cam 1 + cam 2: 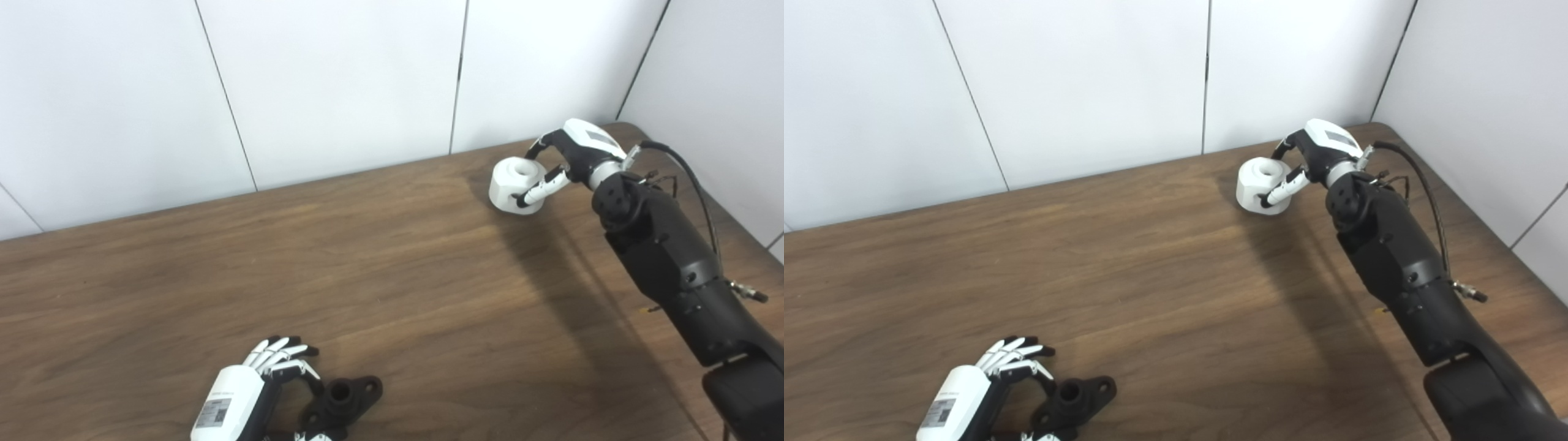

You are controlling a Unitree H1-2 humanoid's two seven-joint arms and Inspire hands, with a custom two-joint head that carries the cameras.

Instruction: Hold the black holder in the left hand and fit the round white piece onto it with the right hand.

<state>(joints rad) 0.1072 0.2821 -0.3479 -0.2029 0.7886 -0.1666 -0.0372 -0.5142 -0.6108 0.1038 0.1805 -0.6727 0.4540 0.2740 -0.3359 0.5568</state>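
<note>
The black holder [344, 399], a flanged piece with a short central tube, lies flat on the wooden table near the front edge. My left hand [257, 386] is just left of it, fingers [288, 354] spread and curved toward it and thumb tip below it. The hand is partly closed on the holder. At the far right the round white piece [513, 184], a thick ring with a hole on top, rests on the table. My right hand [566, 156] wraps it, thumb across its front and fingers behind. The contact at the back is hidden.
The brown wooden table [392, 269] runs to white wall panels [337, 79] at the back. Its right edge passes close beside the right arm [667, 257]. A black cable [692, 177] loops off the right wrist.
</note>
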